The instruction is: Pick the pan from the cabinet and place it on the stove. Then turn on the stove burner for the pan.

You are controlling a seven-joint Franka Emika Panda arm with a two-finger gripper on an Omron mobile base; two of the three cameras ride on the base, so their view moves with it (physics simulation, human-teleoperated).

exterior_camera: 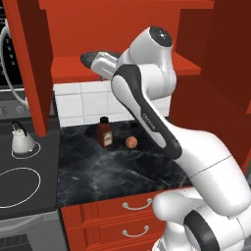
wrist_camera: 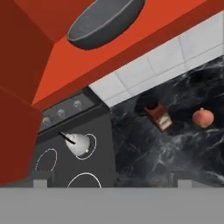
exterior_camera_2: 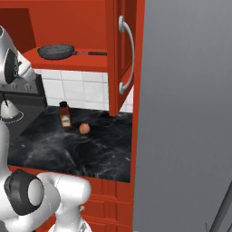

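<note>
The pan (exterior_camera_2: 56,51) is small, round and dark, and lies on the bottom shelf of the open red cabinet (exterior_camera_2: 81,63) with its thin black handle pointing right. In the hand view the pan (wrist_camera: 105,22) shows at the top, above the shelf's front edge. My gripper (exterior_camera: 102,64) is raised just in front of the pan (exterior_camera: 89,58), at shelf height and apart from it. Its fingertips (wrist_camera: 41,180) stand far apart, so it is open and empty. The stove (exterior_camera: 29,181) is on the left, with white rings and grey knobs (wrist_camera: 61,113).
A white kettle (exterior_camera: 22,139) stands on a rear burner. A brown bottle (exterior_camera: 104,132) and a small round orange fruit (exterior_camera: 131,142) sit on the black marble counter (exterior_camera: 122,171). Open cabinet doors (exterior_camera_2: 121,54) hang at either side, and red drawers (exterior_camera: 127,215) are below.
</note>
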